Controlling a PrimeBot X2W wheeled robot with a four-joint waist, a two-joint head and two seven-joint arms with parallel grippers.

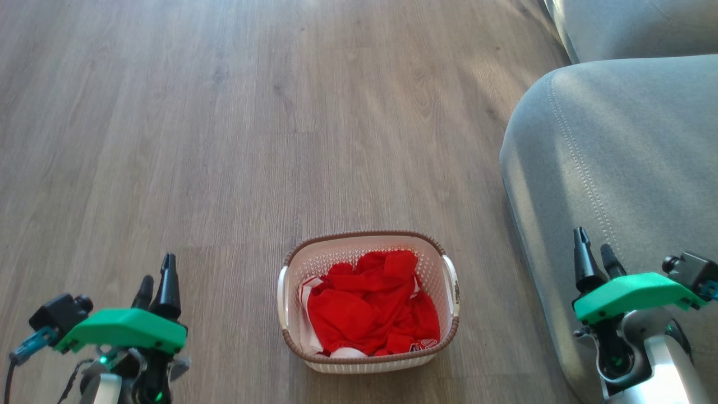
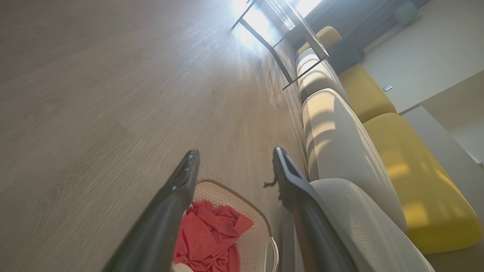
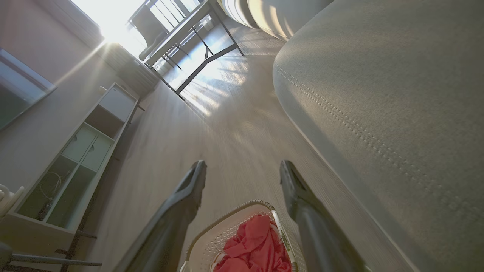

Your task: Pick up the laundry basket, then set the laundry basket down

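Note:
The laundry basket [image 1: 367,359] stands on the wood floor at the bottom centre of the head view, white and perforated with a brown rim, a white handle on each side and red clothes [image 1: 373,308] heaped inside. My left gripper [image 1: 157,280] hovers open to the basket's left, clear of it. My right gripper [image 1: 594,252] is open to the basket's right, in front of the grey sofa arm. The left wrist view has the basket [image 2: 261,245] low between its fingers [image 2: 185,181]. The right wrist view likewise looks down on the basket [image 3: 211,241].
A grey sofa [image 1: 617,157] fills the right side, close to the basket and right arm. Yellow cushions [image 2: 412,170] lie on it. A metal-legged table [image 3: 189,34] stands far ahead by a bright window, and a low white cabinet [image 3: 75,151] lines the wall. Open floor [image 1: 224,140] stretches ahead.

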